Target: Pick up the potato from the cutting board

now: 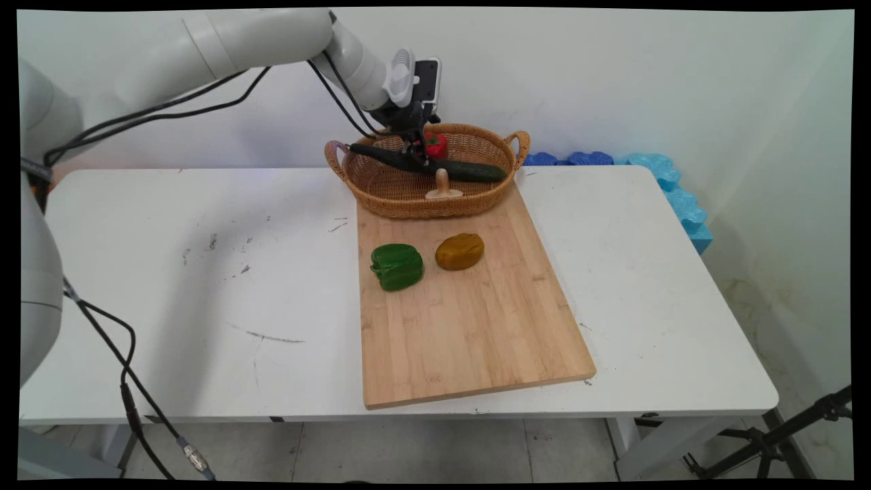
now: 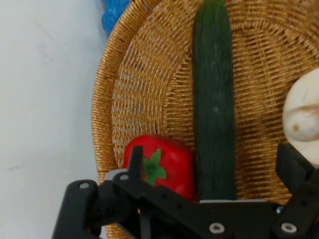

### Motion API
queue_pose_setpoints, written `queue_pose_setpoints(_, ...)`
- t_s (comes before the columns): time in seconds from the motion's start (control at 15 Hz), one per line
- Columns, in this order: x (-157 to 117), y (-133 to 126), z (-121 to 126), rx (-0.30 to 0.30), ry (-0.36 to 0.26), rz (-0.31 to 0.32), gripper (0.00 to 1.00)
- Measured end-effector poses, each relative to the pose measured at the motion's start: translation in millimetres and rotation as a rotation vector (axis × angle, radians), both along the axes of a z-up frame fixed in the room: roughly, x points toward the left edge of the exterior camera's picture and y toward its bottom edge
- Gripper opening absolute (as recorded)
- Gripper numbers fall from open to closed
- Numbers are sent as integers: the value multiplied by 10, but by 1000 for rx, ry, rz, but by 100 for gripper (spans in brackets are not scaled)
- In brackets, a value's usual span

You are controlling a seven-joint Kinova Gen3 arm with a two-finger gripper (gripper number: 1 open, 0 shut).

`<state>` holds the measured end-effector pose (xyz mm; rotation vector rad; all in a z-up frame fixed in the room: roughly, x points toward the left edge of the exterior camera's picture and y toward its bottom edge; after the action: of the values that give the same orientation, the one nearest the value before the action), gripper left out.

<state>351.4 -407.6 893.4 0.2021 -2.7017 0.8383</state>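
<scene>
Now a white table [image 1: 204, 286] stands before a pale wall, bearing a wooden board [image 1: 469, 327] with a wicker basket [image 1: 381, 187] at its far end. My gripper [image 1: 416, 158] is open over the cucumber [image 2: 214, 114] in the basket, beside a red pepper [image 2: 172, 162].

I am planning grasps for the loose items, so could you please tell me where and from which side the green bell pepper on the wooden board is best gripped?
Probably across the blocky middle of the green bell pepper, coming straight down from above. It lies on its side on the wooden cutting board, apart from the brown potato-like lump, so fingers should have room on either flank.
</scene>
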Motion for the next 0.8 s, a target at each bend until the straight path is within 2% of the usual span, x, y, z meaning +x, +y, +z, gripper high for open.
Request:
queue_pose_setpoints(0.4,-133,431,256,17,76,77,100)
queue_pose_setpoints(0.8,-353,950,367,93,176,186,100)
